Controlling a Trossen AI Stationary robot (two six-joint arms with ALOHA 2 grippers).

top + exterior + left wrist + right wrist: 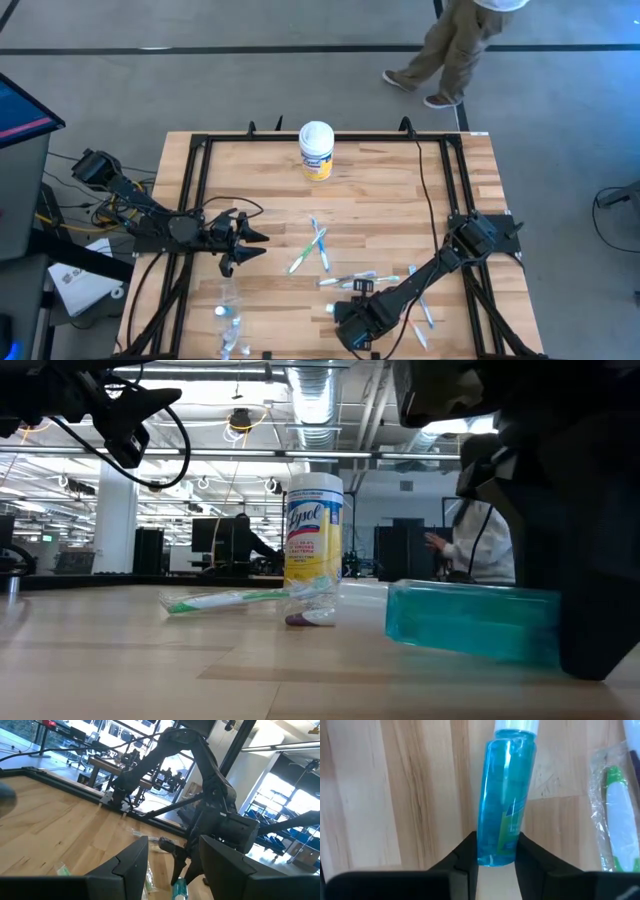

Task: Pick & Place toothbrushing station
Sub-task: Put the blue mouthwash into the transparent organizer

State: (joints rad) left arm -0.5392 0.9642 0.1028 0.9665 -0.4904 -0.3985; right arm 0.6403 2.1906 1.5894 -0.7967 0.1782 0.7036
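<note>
Teal bottle [506, 800] between right end effector [495, 854] fingers.

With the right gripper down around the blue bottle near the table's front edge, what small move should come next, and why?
Probably finish closing, then lift a little. In the right wrist view the right gripper has its fingers on either side of the blue bottle's lower end, and the bottle lies flat on the table. The left gripper waits open on the left side.
</note>
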